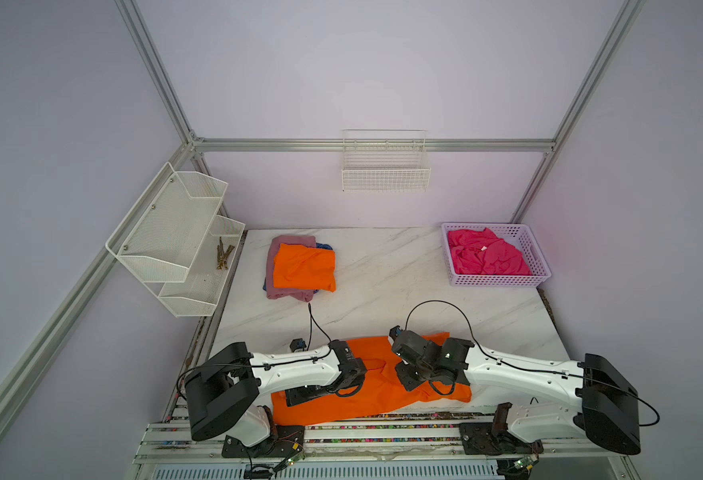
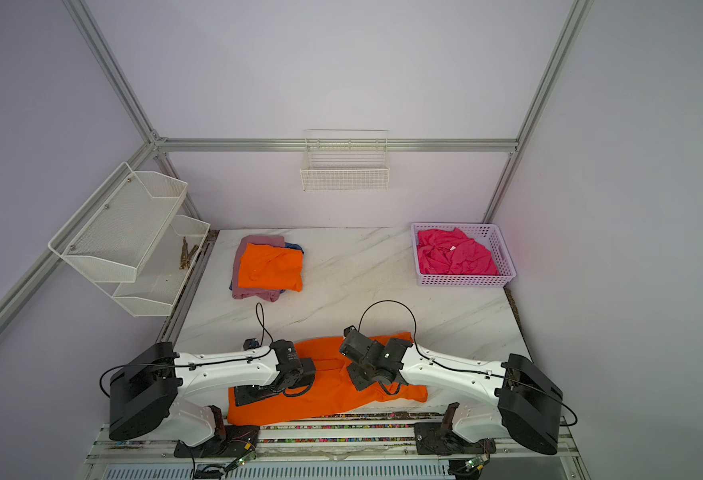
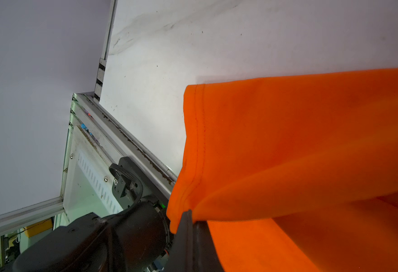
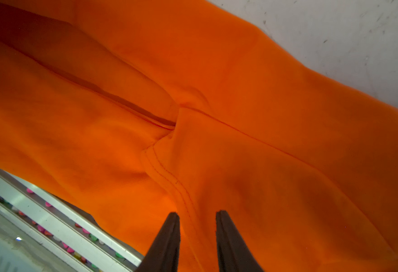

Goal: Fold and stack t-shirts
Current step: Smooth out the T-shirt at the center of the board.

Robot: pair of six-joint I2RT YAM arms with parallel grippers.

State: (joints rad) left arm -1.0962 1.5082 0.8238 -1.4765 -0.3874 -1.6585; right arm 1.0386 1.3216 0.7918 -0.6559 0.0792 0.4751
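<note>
Pinching orange shirt hem corner w/ left tool; right tool parted, over sleeve hem

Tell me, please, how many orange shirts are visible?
2. A folded orange shirt tops the far pile; a spread orange shirt lies at the near edge. The pile could hide more.

Along the near edge of the table, a spread orange t-shirt, rumpled, under both arms. Left claw low at its left end; right claw over its right half, jaws hidden. Far left: folded orange t-shirt atop mauve-pink t-shirt and blue t-shirt. Far right: hot pink t-shirt, crumpled in a lavender basket.
</note>
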